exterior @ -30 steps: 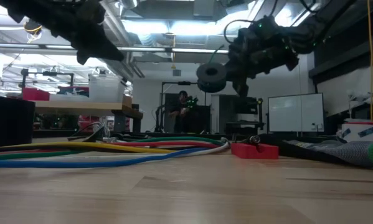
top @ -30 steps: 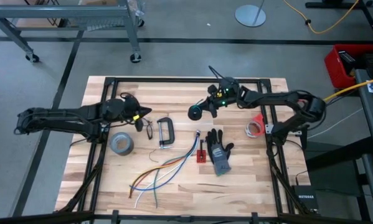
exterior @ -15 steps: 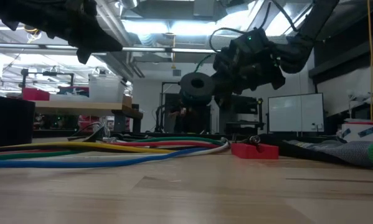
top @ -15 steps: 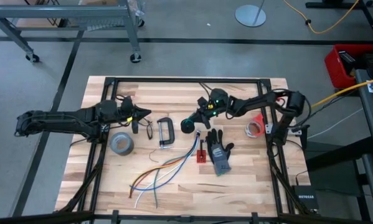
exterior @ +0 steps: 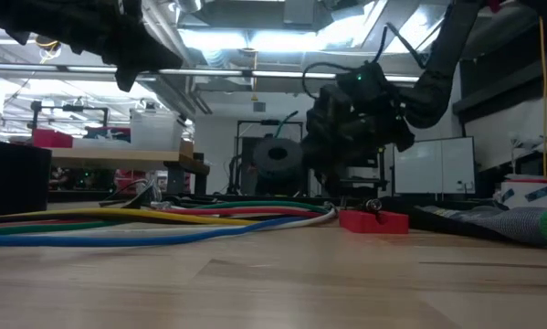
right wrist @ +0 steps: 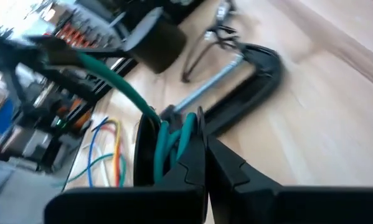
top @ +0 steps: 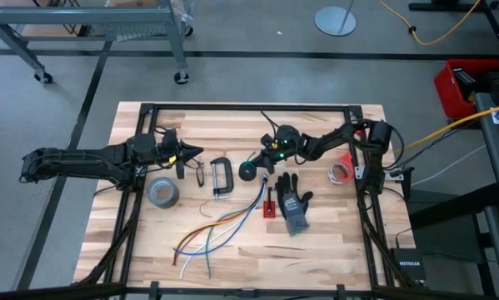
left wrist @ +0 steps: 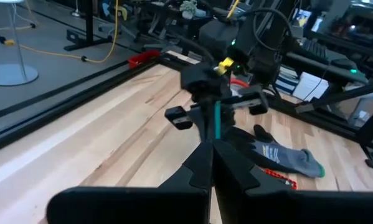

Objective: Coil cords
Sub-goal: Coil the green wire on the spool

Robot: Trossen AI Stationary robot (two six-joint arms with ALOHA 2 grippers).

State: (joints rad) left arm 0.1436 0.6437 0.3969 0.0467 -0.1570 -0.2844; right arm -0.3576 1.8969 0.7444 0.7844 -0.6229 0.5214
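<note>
Cord point(top: 248, 170), wound on a small black spool, hangs near the middle of the high view, pinched by the right gripper point(top: 257, 167), just right of the black clamp point(top: 220, 177) and above the glove point(top: 294, 202). Left gripper point(top: 196, 151), fingers pressed together on nothing, hovers left of centre above the tape roll point(top: 162, 192).

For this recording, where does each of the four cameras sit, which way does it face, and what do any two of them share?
High view: overhead, straight down on the table; both arms, right gripper carrying the cord spool.
Low view: table height, level into the room; cord spool hangs above the wires.
Left wrist view: past the shut left gripper toward the right arm and glove.
Right wrist view: past its shut fingers toward the clamp.
Shared: high and right wrist show the clamp.
</note>
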